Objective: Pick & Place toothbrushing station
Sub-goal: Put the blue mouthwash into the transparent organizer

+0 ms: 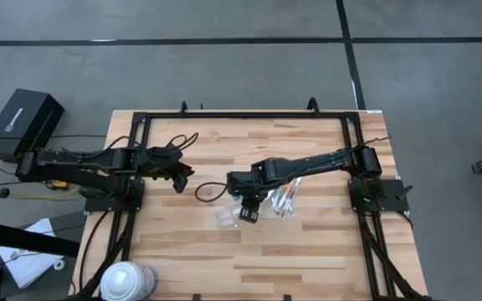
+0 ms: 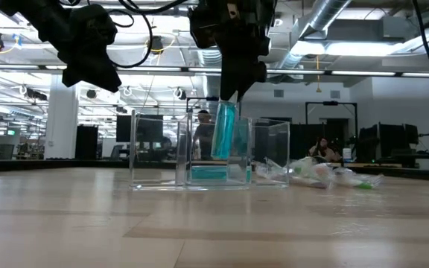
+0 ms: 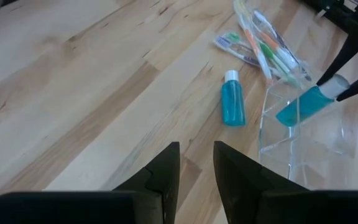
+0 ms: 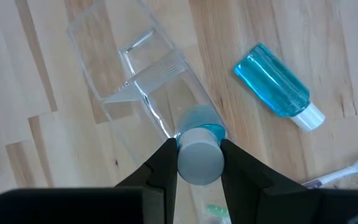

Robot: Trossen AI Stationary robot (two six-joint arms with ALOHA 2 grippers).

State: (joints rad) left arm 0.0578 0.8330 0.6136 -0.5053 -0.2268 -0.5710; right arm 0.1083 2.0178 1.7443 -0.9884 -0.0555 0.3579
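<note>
A see-through plastic holder with compartments stands on the wooden table's middle; it also shows in the right wrist view. My right gripper is above it, shut on a small blue bottle with a white cap. A second blue bottle lies on its side beside the holder. Several pastel toothbrushes in wrappers lie on the table just beyond it. My left gripper hangs a little open and empty above the table, to the left of the holder. My right gripper pinches the bottle's white cap between its two fingers, coming from above and pointing down. The bottle hangs below the fingers, slightly tilted, its lower part inside the holder's walls. Whether its bottom touches the holder's floor I cannot tell.
A big white-and-blue roll stands at the table's near left corner. A black box sits off the table at the far left. The black frame rails run along the table's edges. Bare wood lies near the front edge.
</note>
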